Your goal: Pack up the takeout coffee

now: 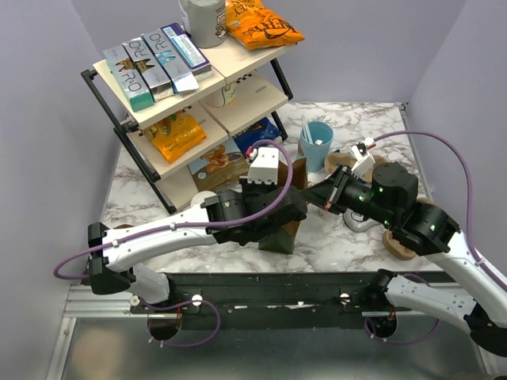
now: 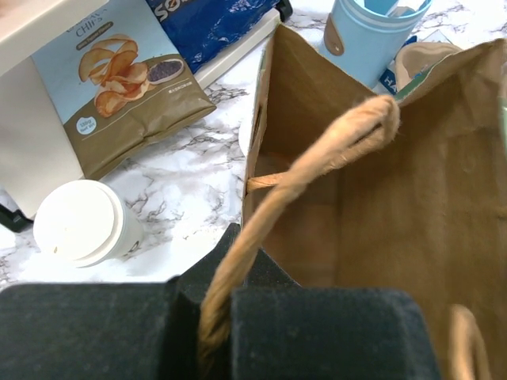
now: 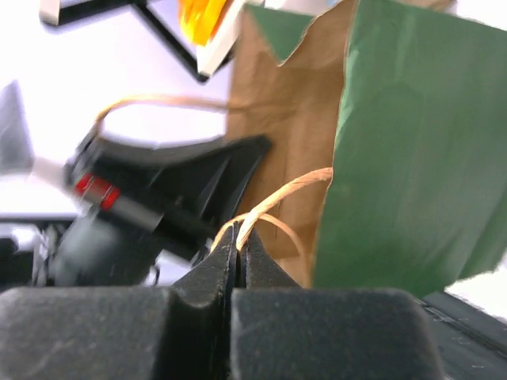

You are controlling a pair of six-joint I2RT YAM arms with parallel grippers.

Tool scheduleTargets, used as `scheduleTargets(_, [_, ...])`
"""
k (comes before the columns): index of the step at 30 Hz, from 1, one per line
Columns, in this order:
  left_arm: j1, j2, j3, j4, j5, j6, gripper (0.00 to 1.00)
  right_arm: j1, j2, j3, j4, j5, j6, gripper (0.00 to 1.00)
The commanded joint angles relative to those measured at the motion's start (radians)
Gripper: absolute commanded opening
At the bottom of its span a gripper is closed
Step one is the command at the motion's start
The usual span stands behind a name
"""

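The takeout coffee (image 2: 79,222), a small cream cup under a round white lid, stands on the marble left of the bag; from above its lid (image 1: 203,197) peeks out by the shelf's foot. The brown paper bag (image 2: 380,198) stands open between my arms; its outside is green (image 3: 412,142). My left gripper (image 2: 238,247) is shut on one twisted paper handle (image 2: 317,162) at the bag's left rim. My right gripper (image 3: 239,236) is shut on the thin handle (image 3: 285,194) on the other side. In the top view both grippers, left (image 1: 289,207) and right (image 1: 318,195), meet over the bag (image 1: 299,172).
A tiered shelf (image 1: 182,95) with boxes and snack bags fills the back left. A chips bag (image 2: 119,87) leans at its base. A light blue cup with white sticks (image 1: 317,142) stands just behind the bag. Brown round pieces (image 1: 341,161) lie at the right.
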Motion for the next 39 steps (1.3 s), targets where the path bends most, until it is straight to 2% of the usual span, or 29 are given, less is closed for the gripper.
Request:
scheduleTargets(1, [0.061,-0.101,-0.101,0.091,0.088,0.090,0.00,-0.001,0.017,0.058,-0.129,-0.131,-0.229,0.01])
scheduleTargets(5, [0.109,-0.194,-0.212,0.241,0.243,0.182,0.00,-0.021,0.052,0.034,-0.124,-0.297,-0.294,0.01])
scheduleTargets(12, [0.192,-0.276,-0.298,0.289,0.373,0.270,0.00,-0.073,0.103,0.071,-0.099,-0.497,-0.420,0.01])
scheduleTargets(14, [0.218,-0.290,-0.312,0.286,0.401,0.271,0.00,-0.085,0.112,0.069,-0.101,-0.536,-0.513,0.01])
scheduleTargets(19, [0.269,-0.294,-0.345,0.286,0.429,0.265,0.00,-0.087,0.094,-0.006,-0.116,-0.400,-0.691,0.01])
scheduleTargets(28, [0.302,-0.270,-0.338,0.284,0.446,0.274,0.00,-0.088,0.045,-0.161,-0.044,-0.112,-0.799,0.01])
scheduleTargets(32, [0.305,-0.265,-0.344,0.296,0.467,0.282,0.00,-0.088,0.066,-0.277,0.081,-0.028,-0.773,0.01])
scheduleTargets(39, [0.307,-0.251,-0.347,0.304,0.490,0.291,0.00,-0.088,0.080,-0.417,0.342,-0.051,-0.809,0.01])
